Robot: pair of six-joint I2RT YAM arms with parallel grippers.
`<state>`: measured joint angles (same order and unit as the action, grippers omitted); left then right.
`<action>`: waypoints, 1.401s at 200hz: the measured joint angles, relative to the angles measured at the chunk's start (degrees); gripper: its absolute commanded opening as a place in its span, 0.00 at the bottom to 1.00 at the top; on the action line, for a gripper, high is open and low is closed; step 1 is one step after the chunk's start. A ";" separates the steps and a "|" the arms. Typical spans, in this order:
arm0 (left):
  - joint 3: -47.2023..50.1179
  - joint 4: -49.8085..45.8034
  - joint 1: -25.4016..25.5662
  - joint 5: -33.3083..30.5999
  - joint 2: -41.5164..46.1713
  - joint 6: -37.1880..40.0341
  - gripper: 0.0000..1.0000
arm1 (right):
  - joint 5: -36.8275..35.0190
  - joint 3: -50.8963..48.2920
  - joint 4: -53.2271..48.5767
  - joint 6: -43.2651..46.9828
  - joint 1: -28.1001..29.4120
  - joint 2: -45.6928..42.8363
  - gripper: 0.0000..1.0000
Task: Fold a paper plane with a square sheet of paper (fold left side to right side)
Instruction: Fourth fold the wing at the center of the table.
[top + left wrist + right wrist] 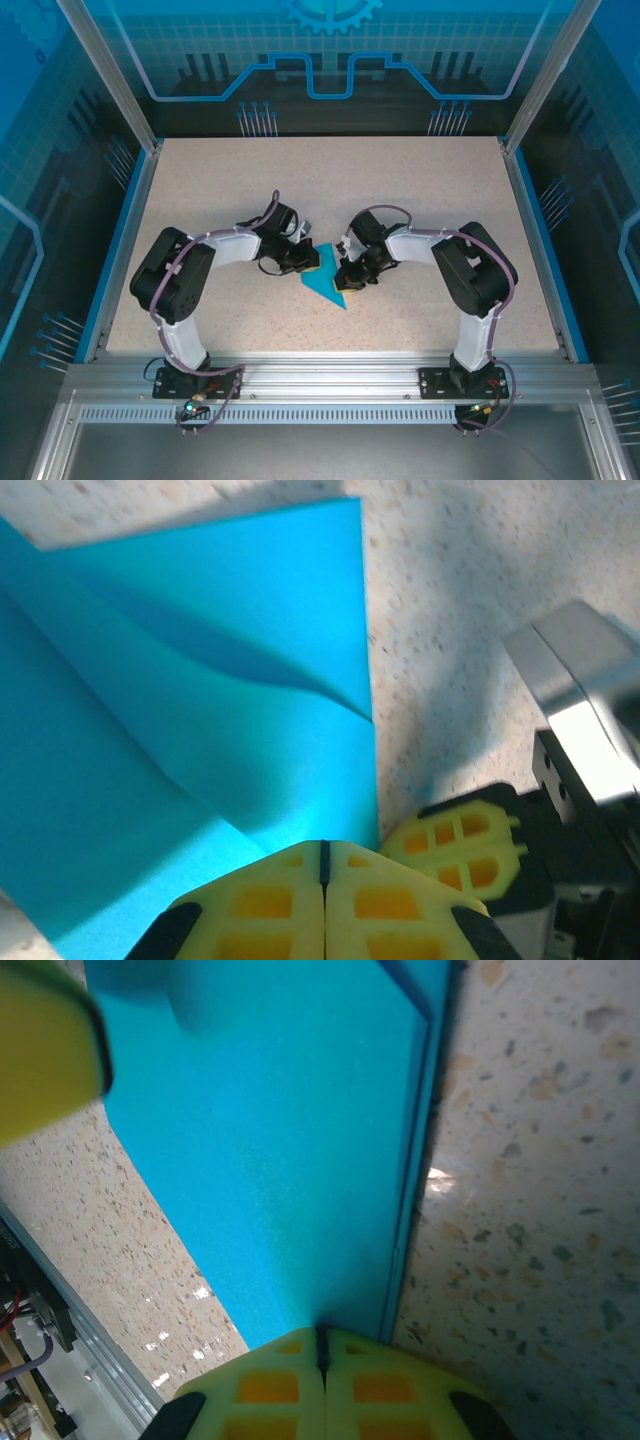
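The teal-blue paper [325, 287] lies mid-table, folded into a pointed shape with its tip toward the near edge. In the left wrist view the paper [200, 700] shows layered flaps and a diagonal crease. My left gripper [322, 852] is shut, its tips at the paper's left side. Close beside it is a yellow finger [465, 842] of the right gripper. In the right wrist view the paper [290, 1160] lies flat with a doubled edge on its right. My right gripper [322, 1336] is shut, its tips down on that edge. From above, the left gripper [309, 263] and right gripper [347, 279] meet over the paper.
The speckled tabletop [420, 200] stretches around the paper on all sides. Blue rails [128, 230] border the table left and right. A metal frame [330, 375] runs along the near edge by the arm bases.
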<state>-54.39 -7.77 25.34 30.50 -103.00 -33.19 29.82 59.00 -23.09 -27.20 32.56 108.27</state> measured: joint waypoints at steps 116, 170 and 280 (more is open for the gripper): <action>2.47 5.49 4.57 3.85 -2.64 0.79 0.02 | -1.36 0.96 -1.38 0.04 0.57 0.09 0.00; 2.45 5.09 4.74 1.64 -3.54 1.57 0.00 | -2.16 1.36 -1.99 0.24 0.87 0.13 0.00; 2.36 4.87 4.85 0.13 -3.45 1.88 0.00 | -2.64 1.88 -3.02 0.68 1.05 0.46 0.00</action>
<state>-52.03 -2.90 30.20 30.63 -106.45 -31.31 27.18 60.88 -26.11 -26.52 33.61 108.73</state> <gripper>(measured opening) 0.048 0.044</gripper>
